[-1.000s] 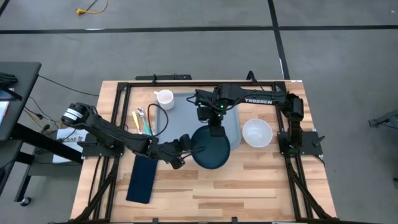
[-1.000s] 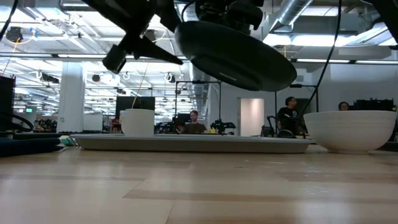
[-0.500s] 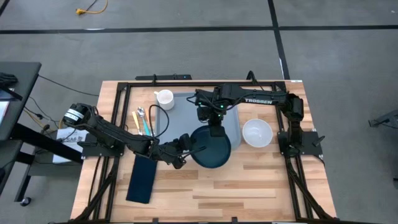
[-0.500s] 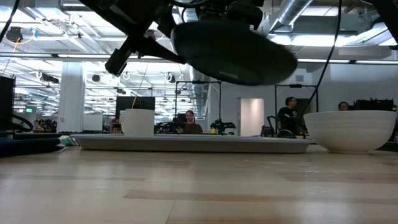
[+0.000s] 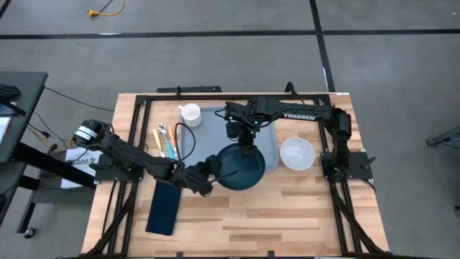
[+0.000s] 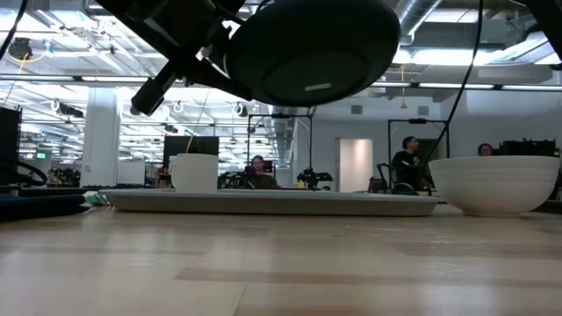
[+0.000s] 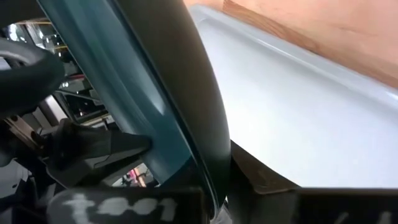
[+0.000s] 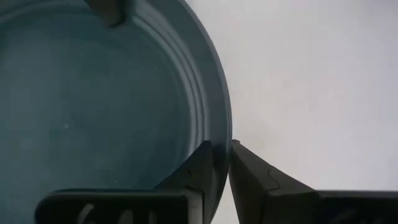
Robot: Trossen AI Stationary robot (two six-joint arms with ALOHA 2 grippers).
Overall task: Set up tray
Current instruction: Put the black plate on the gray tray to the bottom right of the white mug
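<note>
A dark teal round plate point(image 5: 241, 169) hangs in the air over the near right part of the grey-blue tray point(image 5: 208, 140) and the wooden table. My left gripper point(image 5: 214, 167) is shut on the plate's left rim. My right gripper point(image 5: 246, 150) points down at the far rim. In the right wrist view its fingers point(image 8: 222, 158) stand narrowly apart, one inside the rim and one outside. The low view shows the plate's underside point(image 6: 307, 44), high above the tray point(image 6: 263, 202). My left gripper pinches the plate's left rim point(image 7: 208, 168) between its two fingers, one on the upper face and one on the underside. It comes from the table's left, slanting slightly down. The plate is lifted clear and tilted. Whether my right gripper's fingers point(image 8: 202, 165) touch the rim between them, I cannot tell.
A white cup point(image 5: 190, 114) stands on the tray's far left corner. A white bowl point(image 5: 297, 153) sits on the table right of the tray. Cutlery point(image 5: 166, 140) lies left of the tray, and a dark navy napkin point(image 5: 164, 206) lies at the near left.
My left gripper has shut on the plate's left rim and turned a little. The plate has tipped and shifted slightly toward the table's left; its underside faces the near edge more than before. Both arms have stayed in place.
</note>
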